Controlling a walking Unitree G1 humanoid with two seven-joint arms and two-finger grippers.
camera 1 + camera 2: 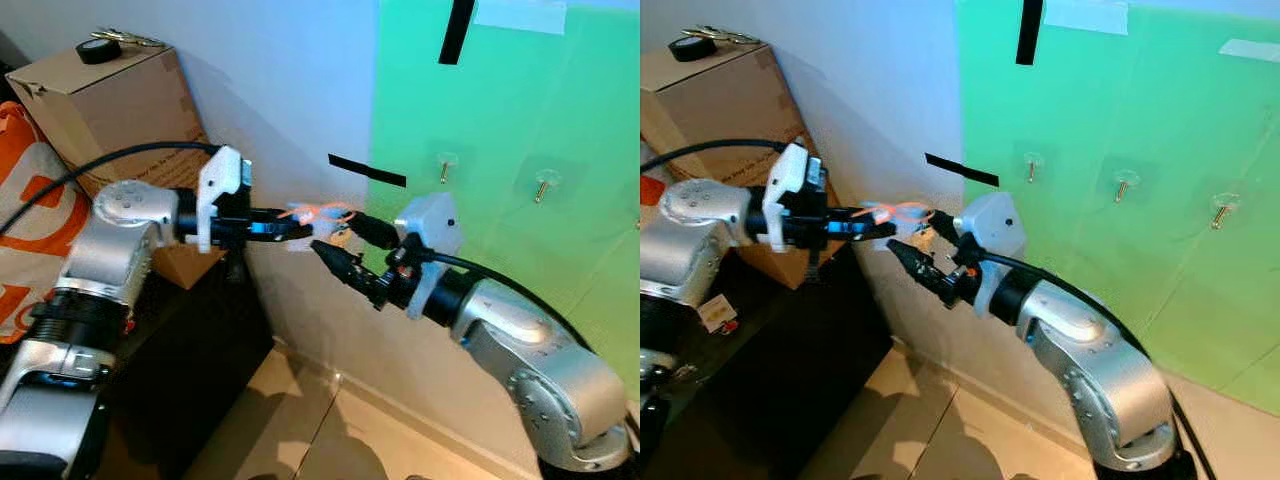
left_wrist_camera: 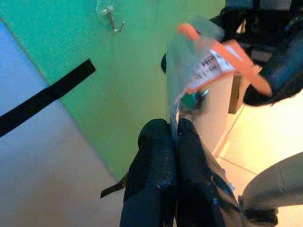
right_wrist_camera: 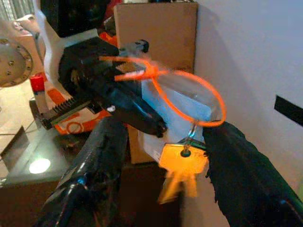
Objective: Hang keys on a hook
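A green wall panel (image 1: 520, 150) is seen at two o'clock, with a cardboard box (image 1: 110, 100) at ten o'clock carrying a roll of black tape (image 1: 98, 50). The left gripper (image 1: 300, 230) is extended toward the centre, its fingers (image 2: 156, 156) pressed together on a clear tag (image 2: 189, 61) with an orange loop (image 3: 189, 94). The right gripper (image 1: 345, 245) is met there from four o'clock, its fingers spread wide either side of the keys (image 3: 182, 165), which hang from the loop. Small hooks (image 1: 445, 165) are fixed to the panel at two to three o'clock, well apart from the keys.
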